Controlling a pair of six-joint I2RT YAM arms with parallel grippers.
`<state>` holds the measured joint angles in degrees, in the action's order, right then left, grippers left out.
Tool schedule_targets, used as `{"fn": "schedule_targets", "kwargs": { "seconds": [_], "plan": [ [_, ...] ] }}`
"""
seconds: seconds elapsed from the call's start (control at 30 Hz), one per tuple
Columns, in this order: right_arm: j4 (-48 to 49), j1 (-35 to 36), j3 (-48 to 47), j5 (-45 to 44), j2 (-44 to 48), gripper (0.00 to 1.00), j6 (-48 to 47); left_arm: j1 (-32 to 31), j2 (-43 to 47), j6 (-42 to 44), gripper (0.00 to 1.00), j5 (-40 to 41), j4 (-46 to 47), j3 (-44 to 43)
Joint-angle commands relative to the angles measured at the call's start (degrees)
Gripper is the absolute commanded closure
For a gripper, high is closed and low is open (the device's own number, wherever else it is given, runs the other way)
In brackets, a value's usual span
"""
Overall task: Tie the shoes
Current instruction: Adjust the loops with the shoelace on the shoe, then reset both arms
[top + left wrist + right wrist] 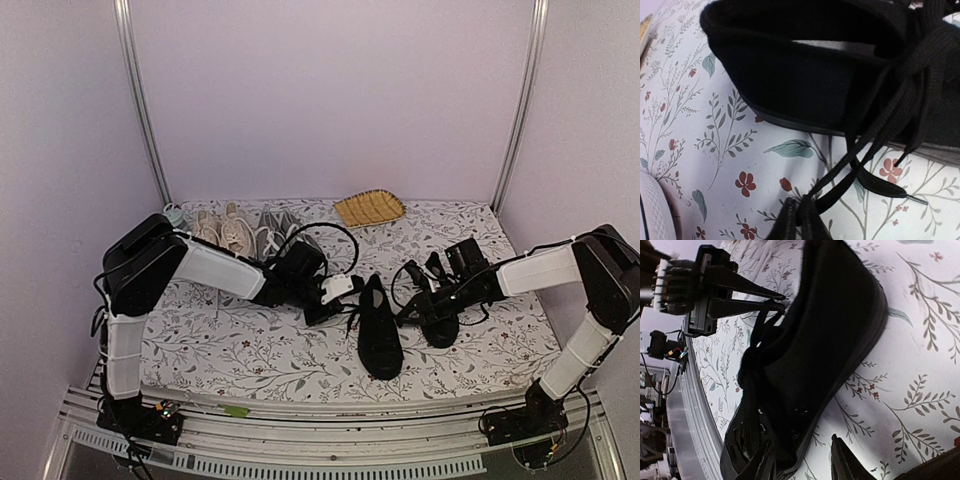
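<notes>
Two black shoes on the floral table (250,350), mid-right area. Black shoe (380,335) lies centre, toe toward the near edge, heel end away. Second black shoe (441,325) lies just right of it, not touching as far as I can see, with the right tool's cables looping around it.

Left tool (345,305) is low at the heel-end side of the centre shoe. Wrist view: left tool (801,220) is pinched closed on a lace (850,165), which runs from the fingertips up to the lacing of the black shoe (790,75); a second lace end with its tip lies flat on the table beside it. Right wrist view confirms this: left tool (782,301) has both fingers meeting on the lace (767,315) just beside the black shoe (830,340), which sits sole-down.

Right tool (425,300) is over the middle of the second shoe, its fingertips between the two shoes. Both dark fingers are clear in its own view, and it is partly open.

At the back left of the table is a beige pair (225,230), with a grey pair (278,228) beside it. A woven tray (370,208) is at back centre. All are well apart from the black shoes.
</notes>
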<state>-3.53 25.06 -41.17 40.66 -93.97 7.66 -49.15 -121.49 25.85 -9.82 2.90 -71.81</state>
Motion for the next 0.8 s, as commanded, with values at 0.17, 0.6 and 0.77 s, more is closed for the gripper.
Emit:
{"fn": "schedule_targets", "kwargs": {
  "seconds": [0.17,0.6,0.77],
  "plan": [
    [-2.5,-1.1,-6.1,-2.8,10.7,0.47,-0.8,-1.6,11.8,-2.1,0.55,-0.8,5.2,7.6],
    [-5.3,-15.4,-6.6,-18.7,25.8,0.41,3.5,0.0,27.9,-11.4,0.30,6.7,6.6,16.8],
    [-2.8,-27.5,-2.3,-18.9,31.5,0.39,4.2,9.7,37.4,-23.1,0.28,14.9,8.0,22.8]
  ]
}}
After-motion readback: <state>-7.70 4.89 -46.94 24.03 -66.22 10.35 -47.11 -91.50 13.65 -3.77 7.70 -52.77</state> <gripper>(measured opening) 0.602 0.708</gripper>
